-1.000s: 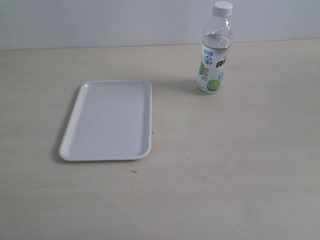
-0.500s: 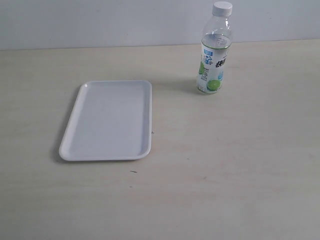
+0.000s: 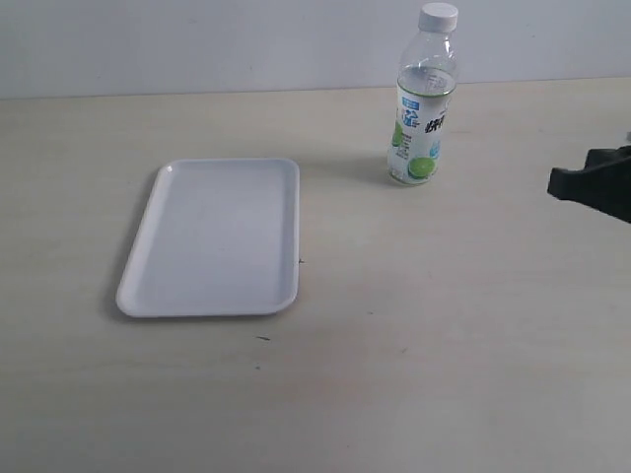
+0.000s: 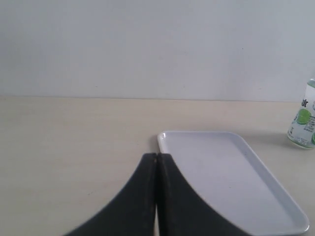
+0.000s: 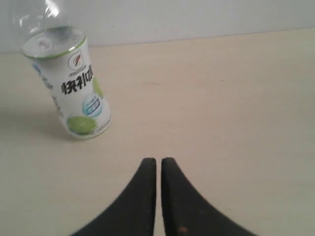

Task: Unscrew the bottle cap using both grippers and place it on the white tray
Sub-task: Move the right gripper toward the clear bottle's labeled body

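Approach stage; nothing is grasped yet. The bottle [image 3: 424,108] stands upright on the table [image 3: 444,325], right of the white tray [image 3: 212,236] and apart from it, the bottle cap [image 3: 438,16] on its neck; your right gripper [image 5: 158,162] hovers well above the table, aimed toward the bottle, jaws pressed together; your left gripper [image 4: 156,157] faces the tray, jaws likewise closed. Next, you likely must spread one pair around the body; the other takes the cap.

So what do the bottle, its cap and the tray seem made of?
Bottle: clear plastic, likely; the wall shows through it. Bottle cap: opaque white, probably plastic. White tray: smooth, slightly glossy, probably plastic; a highlight sits at one corner.
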